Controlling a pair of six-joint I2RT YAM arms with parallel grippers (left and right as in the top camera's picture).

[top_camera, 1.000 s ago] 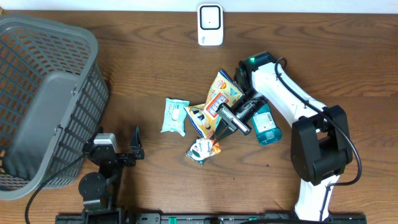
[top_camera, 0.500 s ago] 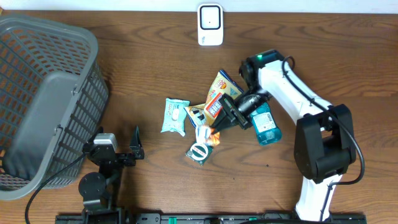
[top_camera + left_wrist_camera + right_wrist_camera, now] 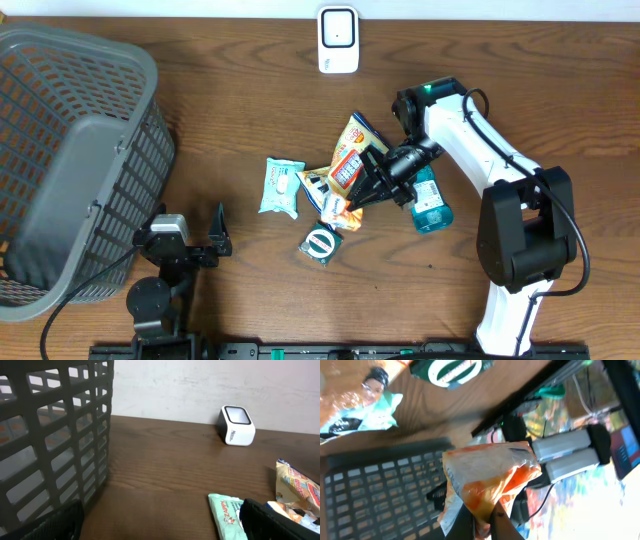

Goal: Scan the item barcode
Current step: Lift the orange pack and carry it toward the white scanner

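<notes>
right pincer (image 3: pixel 365 188) is clamped shut on one end of a small orange and white packet (image 3: pixel 490 477), crinkly shiny film, all puckered where the fingers (image 3: pixel 502 522) pinch it. It's held over the pile in the middle of the wooden surface (image 3: pixel 250 90)

just beside it there's a flat green pouch (image 3: pixel 320 243) with a round logo, a glossy yellow snack bag (image 3: pixel 360 140), a pale teal wipes pack (image 3: pixel 281 187), and a see-through blue bottle (image 3: pixel 430 203) lying on its side against the arm

scanner (image 3: pixel 338 40) is a white rounded box with a dark window, up at the far edge, well apart from the packet with bare wood between

left pincer (image 3: pixel 218 235) is spread wide with nothing in it, down near the front edge, just beside the grey plastic lattice basket (image 3: pixel 60 150) that fills the left side
</notes>
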